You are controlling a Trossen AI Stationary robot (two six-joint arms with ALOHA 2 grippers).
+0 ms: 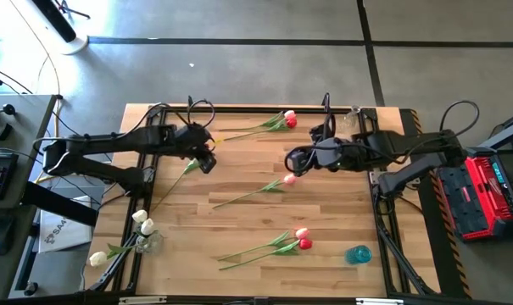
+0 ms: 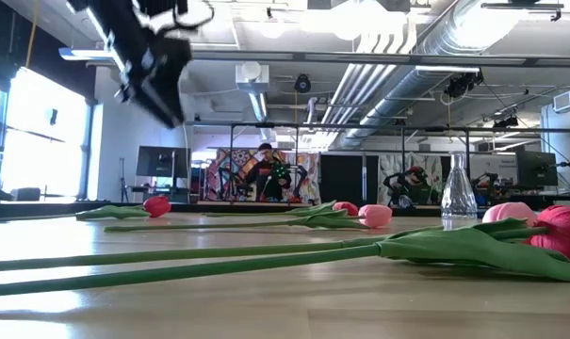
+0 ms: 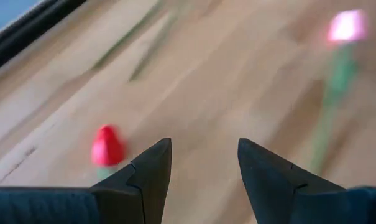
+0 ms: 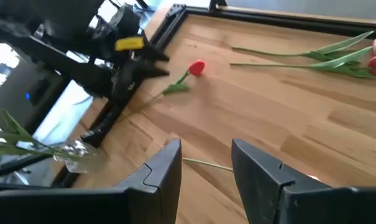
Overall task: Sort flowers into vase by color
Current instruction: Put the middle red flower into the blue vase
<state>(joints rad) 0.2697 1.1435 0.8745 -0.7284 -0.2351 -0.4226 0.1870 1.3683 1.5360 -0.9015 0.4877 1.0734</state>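
Spread empty, the right gripper [image 4: 205,163] is hovering over the pink tulip's [image 1: 288,180] stem, which is running crosswise beneath the jaws, nearer than the released left gripper [image 1: 207,161].

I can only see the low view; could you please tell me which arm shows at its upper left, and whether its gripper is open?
Observer: That is the left arm. The left gripper is open and empty, just beside the head of a red tulip lying on the table.
Operator: Thank you. Where is the right gripper, please?
Observer: The right gripper hovers over the middle of the table with its fingers apart, above a pink tulip.
Operator: Are any flowers in a vase yet?
Observer: Yes, the white tulips appear to stand in a clear vase at the table's near left corner.
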